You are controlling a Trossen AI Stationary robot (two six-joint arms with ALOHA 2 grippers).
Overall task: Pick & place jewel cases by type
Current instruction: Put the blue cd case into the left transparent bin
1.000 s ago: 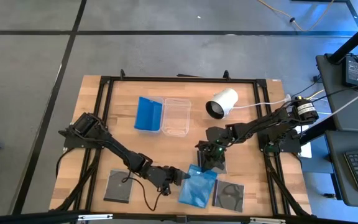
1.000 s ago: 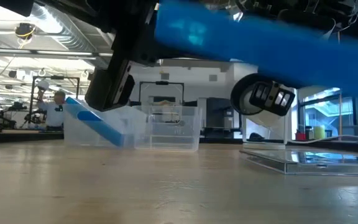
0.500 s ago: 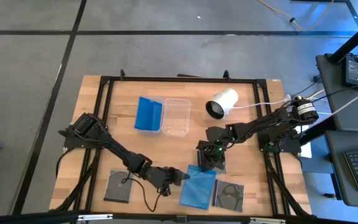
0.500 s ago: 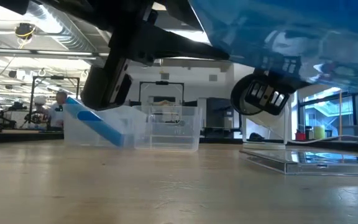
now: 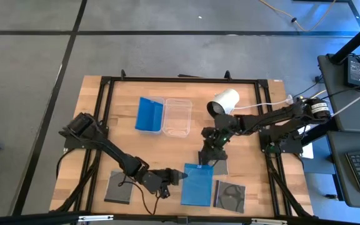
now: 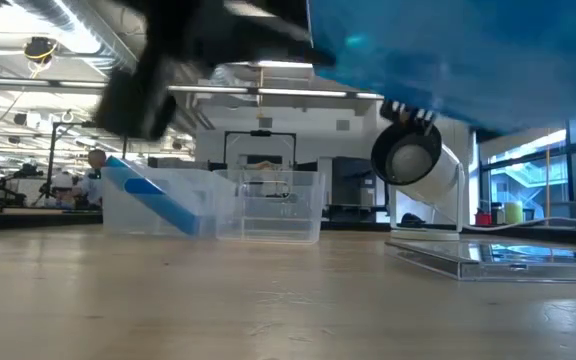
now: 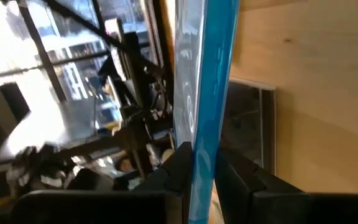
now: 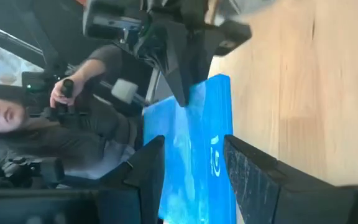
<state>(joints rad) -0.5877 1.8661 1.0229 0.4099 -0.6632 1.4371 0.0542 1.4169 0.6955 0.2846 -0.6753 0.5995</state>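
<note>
Left gripper [image 5: 181, 176] pinches the blue jewel case [image 5: 198, 185] near the desk's [image 5: 99, 137] front edge; right gripper [image 5: 206, 156], jaws parted, just behind it.

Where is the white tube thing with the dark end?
In the high view, the white cylinder lies at the table's far right-centre, just right of the empty clear tub.
</note>
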